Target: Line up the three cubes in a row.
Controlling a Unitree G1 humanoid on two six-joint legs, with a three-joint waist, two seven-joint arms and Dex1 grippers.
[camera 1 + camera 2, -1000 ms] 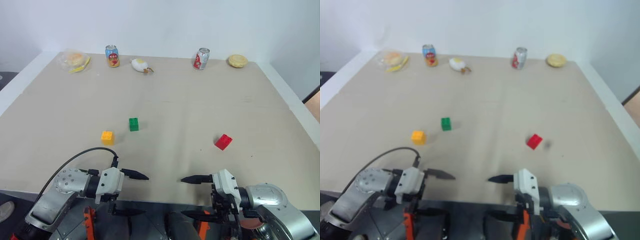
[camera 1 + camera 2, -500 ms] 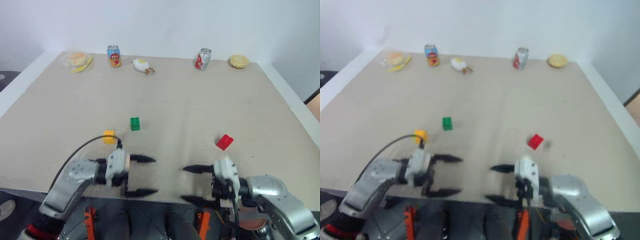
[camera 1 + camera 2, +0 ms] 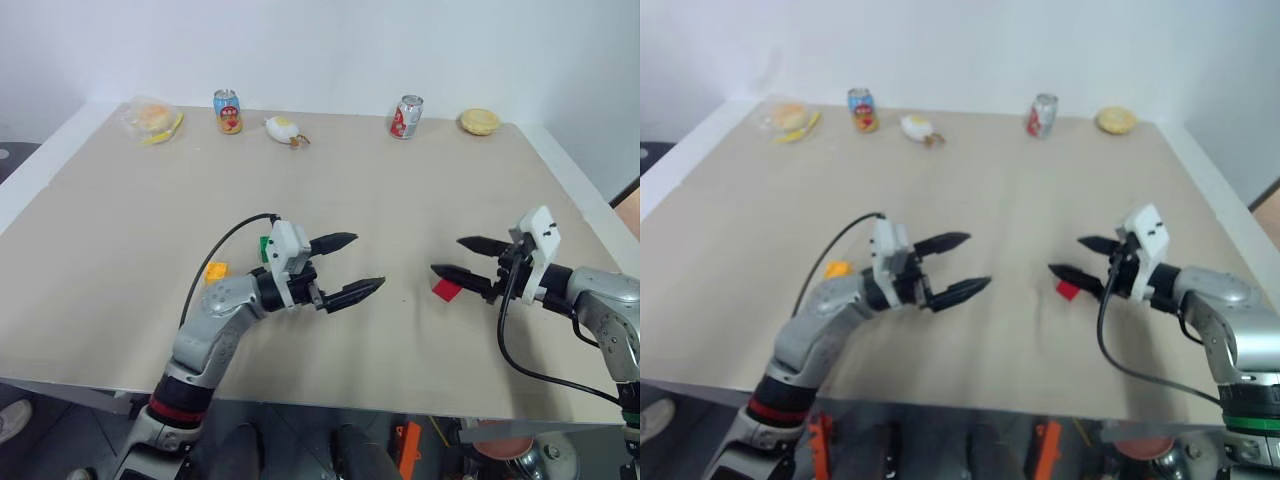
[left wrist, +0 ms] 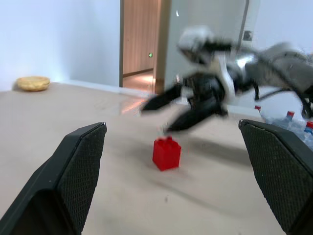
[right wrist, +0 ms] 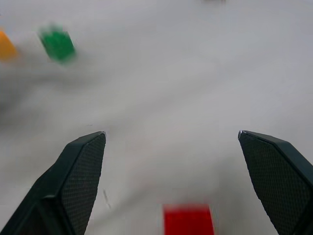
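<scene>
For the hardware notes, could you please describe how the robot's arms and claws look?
Both arms are silver-grey metal with white wrist housings. Each claw, left claw and right claw, has two black tapered fingers with textured inner pads. A black cable loops along each forearm.

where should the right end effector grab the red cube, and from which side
Probably across the red cube's two flat side faces, low on the body and below the studded top, coming down from above and from the robot's right. It lies alone on bare table, turned at an angle to the table edge, so the fingers should turn to match. The right end effector is open above it.
</scene>
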